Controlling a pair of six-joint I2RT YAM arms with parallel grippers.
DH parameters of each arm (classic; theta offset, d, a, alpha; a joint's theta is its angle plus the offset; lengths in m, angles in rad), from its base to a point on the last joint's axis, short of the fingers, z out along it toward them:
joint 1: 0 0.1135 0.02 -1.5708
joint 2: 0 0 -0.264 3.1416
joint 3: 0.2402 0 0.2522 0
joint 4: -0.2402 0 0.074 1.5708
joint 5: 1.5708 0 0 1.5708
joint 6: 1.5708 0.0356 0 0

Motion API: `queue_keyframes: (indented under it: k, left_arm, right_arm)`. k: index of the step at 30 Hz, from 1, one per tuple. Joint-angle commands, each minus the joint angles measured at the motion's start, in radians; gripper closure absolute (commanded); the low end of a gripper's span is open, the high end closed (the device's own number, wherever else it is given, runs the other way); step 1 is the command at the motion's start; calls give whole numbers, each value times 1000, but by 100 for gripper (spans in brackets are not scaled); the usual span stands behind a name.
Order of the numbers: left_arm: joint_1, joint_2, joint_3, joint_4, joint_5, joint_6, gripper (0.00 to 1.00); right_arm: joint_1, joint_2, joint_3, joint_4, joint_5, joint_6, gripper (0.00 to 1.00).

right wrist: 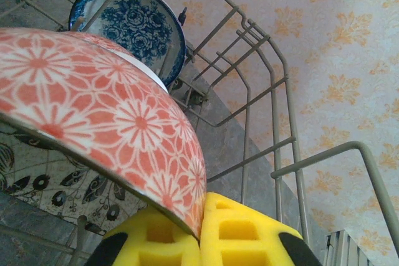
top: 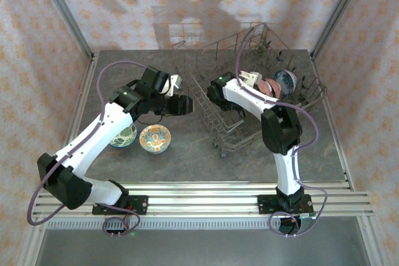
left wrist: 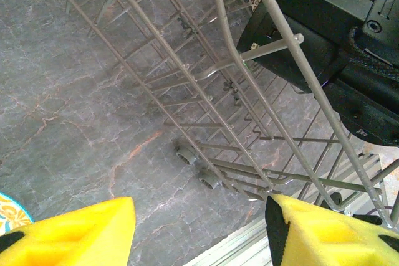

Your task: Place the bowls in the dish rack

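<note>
The grey wire dish rack stands on the right half of the table. In it a blue-and-white bowl stands on edge at the far right. Beside it is a bowl with a red-and-white flower pattern outside, and my right gripper is shut on its rim. Close up, the yellow pads pinch that flowered bowl, and the blue bowl is just behind it. My left gripper hangs open and empty by the rack's left side. A green bowl and an orange-teal bowl lie on the table.
Through my open left gripper I see the rack's wires, its two small wheels and the grey stone table. The right arm's black body sits just beyond the wires. Patterned walls enclose the table.
</note>
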Motion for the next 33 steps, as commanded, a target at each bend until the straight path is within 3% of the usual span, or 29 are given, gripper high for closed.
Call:
queue_keyframes:
  k: [1, 13, 26, 28, 31, 33]
  left_arm:
    - [-7, 5, 28, -21, 15, 24, 41]
    - [-7, 3, 14, -15, 15, 23, 41]
    - [-6, -5, 4, -15, 10, 21, 41]
    - [-6, -5, 5, -15, 12, 21, 41]
    - [-6, -3, 7, -15, 11, 20, 41]
    - [-4, -1, 9, -16, 9, 20, 41]
  right_arm:
    - [-16, -15, 4, -150, -5, 29, 100]
    - [3, 10, 1, -150, 4, 30, 100]
    - [26, 37, 61, -149, 15, -18, 80]
    - [28, 35, 66, -149, 16, -20, 72]
    - [30, 38, 79, -148, 17, -39, 71]
    - [35, 38, 88, -148, 17, -49, 59]
